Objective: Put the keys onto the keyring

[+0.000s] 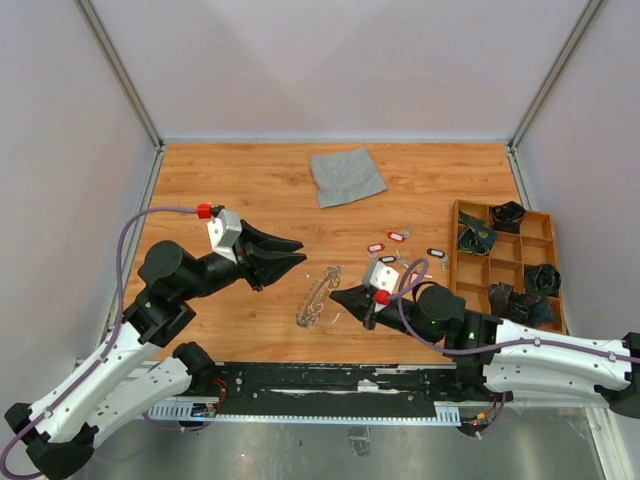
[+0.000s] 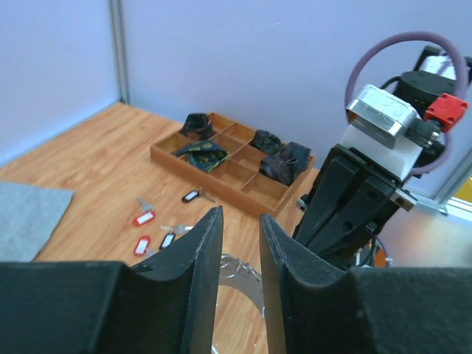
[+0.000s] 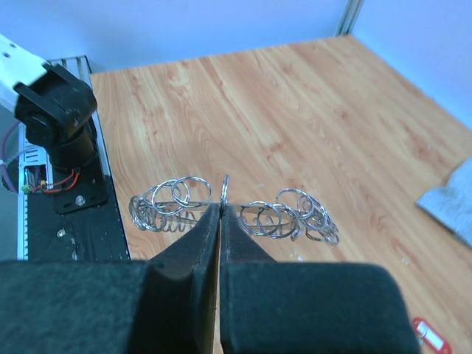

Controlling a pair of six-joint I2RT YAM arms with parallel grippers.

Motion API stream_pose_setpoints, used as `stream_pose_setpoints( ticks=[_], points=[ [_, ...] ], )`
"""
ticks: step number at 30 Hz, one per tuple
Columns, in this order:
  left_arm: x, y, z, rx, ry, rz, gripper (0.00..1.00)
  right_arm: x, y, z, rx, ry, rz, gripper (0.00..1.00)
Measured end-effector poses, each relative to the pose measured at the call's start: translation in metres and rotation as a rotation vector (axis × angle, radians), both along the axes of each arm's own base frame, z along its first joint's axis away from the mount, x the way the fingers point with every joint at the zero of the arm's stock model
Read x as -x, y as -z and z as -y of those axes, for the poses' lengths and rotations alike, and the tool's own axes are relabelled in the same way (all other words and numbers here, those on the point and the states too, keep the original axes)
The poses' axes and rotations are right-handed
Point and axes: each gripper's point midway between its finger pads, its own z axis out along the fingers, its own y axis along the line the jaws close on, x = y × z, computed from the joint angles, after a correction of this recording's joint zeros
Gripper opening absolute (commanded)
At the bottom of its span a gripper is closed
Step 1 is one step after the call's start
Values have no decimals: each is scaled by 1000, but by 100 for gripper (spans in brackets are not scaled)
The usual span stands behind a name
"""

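Right gripper point(image 3: 220, 208): nearest the front edge, fingers pressed together, pinching one thin loop of the keyring point(image 3: 295, 214).
Risk: with so slight a hold, the ring could swing or slip free if jolted.
Right arm: stretched low, reaching leftward toward mid-table.
Left gripper point(image 1: 290, 252): slightly spread, empty, held roughly level, just short of the ring.
Keys point(image 1: 397, 237): loose on the table beyond, near the wooden tray point(image 1: 456, 240).

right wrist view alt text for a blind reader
The right claw pinches one small ring of the keyring, silver rings fanning to both sides, wooden table behind. Grey cloth and a red key tag at the right edge.
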Motion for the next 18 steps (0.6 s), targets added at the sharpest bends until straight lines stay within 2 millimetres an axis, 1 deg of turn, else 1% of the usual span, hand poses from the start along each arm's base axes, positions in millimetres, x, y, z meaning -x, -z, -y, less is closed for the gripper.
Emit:
stream_pose_setpoints(
  ticks=[4, 7, 15, 18],
  points=[
    [14, -25, 3, 4, 75, 65, 26, 8, -27, 4, -46, -52, 80, 0],
    [22, -35, 6, 3, 124, 96, 25, 15, -52, 4, -81, -98, 143, 0],
    [39, -44, 13, -8, 241, 129, 23, 32, -102, 2, -162, -200, 250, 0],
    [46, -47, 13, 2, 273, 141, 23, 36, -115, 1, -198, -219, 270, 0]
  ],
)
